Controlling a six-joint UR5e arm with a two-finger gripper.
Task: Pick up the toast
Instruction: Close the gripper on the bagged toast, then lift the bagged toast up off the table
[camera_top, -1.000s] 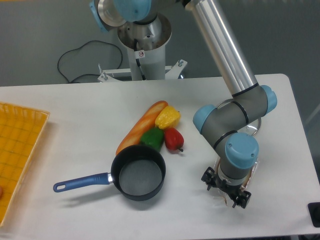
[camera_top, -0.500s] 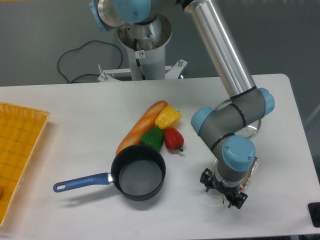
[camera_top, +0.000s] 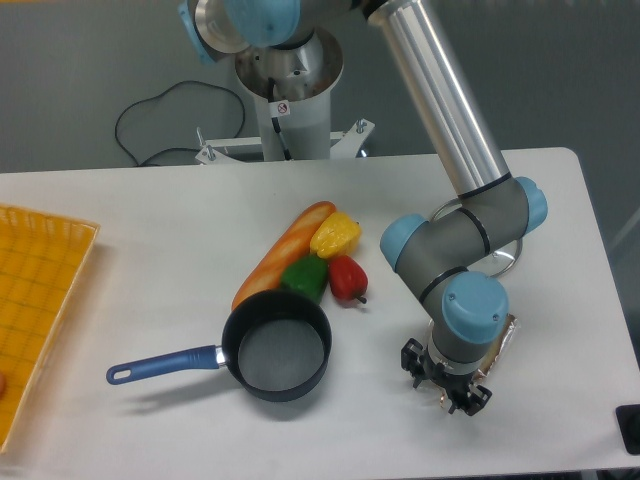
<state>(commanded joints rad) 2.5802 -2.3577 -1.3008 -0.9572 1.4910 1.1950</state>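
Observation:
The toast (camera_top: 506, 334) lies on the white table at the right front, wrapped in clear plastic. Only its right edge and a sliver near the fingers show; the rest is hidden under my wrist. My gripper (camera_top: 447, 382) points straight down right over the toast, low at the table. Its black knuckles stick out on both sides of the wrist. The fingertips are hidden from this camera, so I cannot tell whether they are open or shut on the toast.
A long baguette (camera_top: 283, 255), a yellow pepper (camera_top: 335, 235), a green pepper (camera_top: 305, 277) and a red pepper (camera_top: 347, 278) lie mid-table. A black pan with a blue handle (camera_top: 277, 345) stands in front of them. An orange tray (camera_top: 40, 300) is at the left edge.
My wrist and gripper have shifted slightly left and lower over the toast. The toast's visible edge has stayed in place.

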